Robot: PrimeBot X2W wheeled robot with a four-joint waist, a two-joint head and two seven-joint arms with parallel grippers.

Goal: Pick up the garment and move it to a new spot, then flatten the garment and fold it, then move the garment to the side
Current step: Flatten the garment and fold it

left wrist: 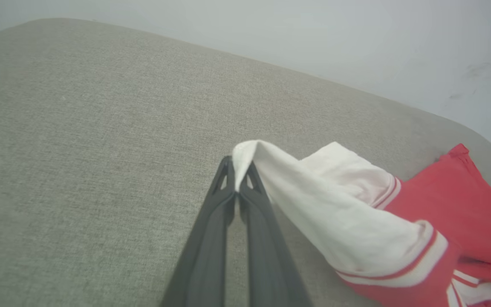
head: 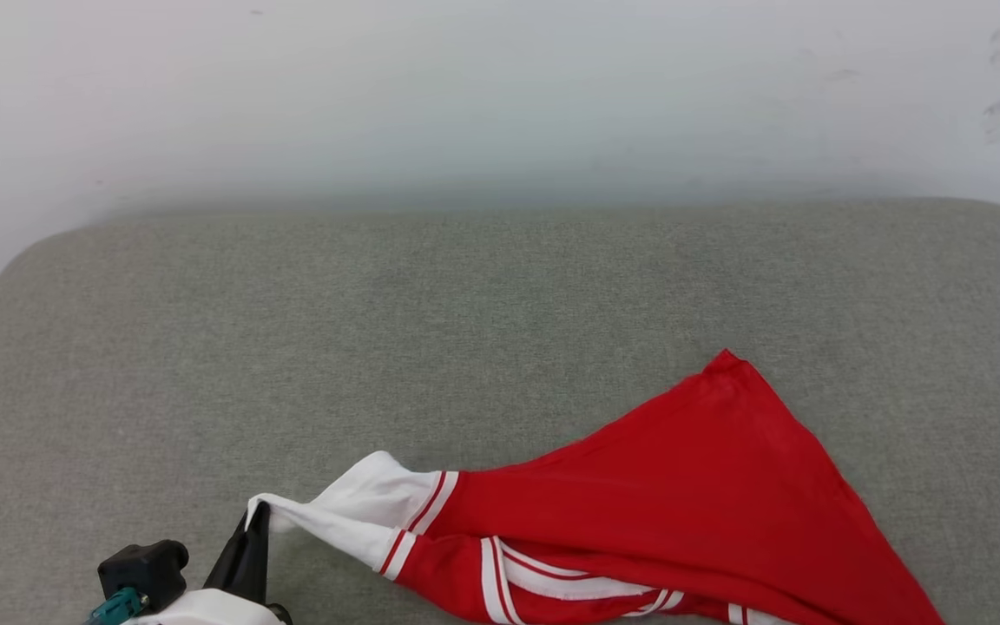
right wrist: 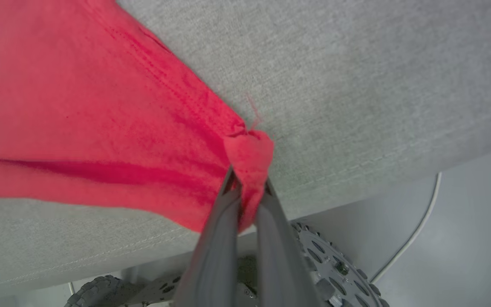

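Left gripper [head: 257,521] and right gripper [right wrist: 247,187] are both pinching the shirt [head: 682,503] on a grey cushion [head: 378,347].
Head view: shirt is lying near right, white sleeve stretching left to the left gripper's tips. Left wrist view: fingers [left wrist: 211,238] are pressing together on the sleeve's edge, shirt trailing off right. Right wrist view: fingers [right wrist: 215,247] are clamping a red corner, fabric spreading up-left on the cushion.

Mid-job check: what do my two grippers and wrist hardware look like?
The left gripper has two long, slim, dark grey jaws tapering to points, with triangular cut-outs near the tips. The right gripper has the same slim tapering jaws. In the head view, the left wrist shows a white shell, a black block and a teal fitting.
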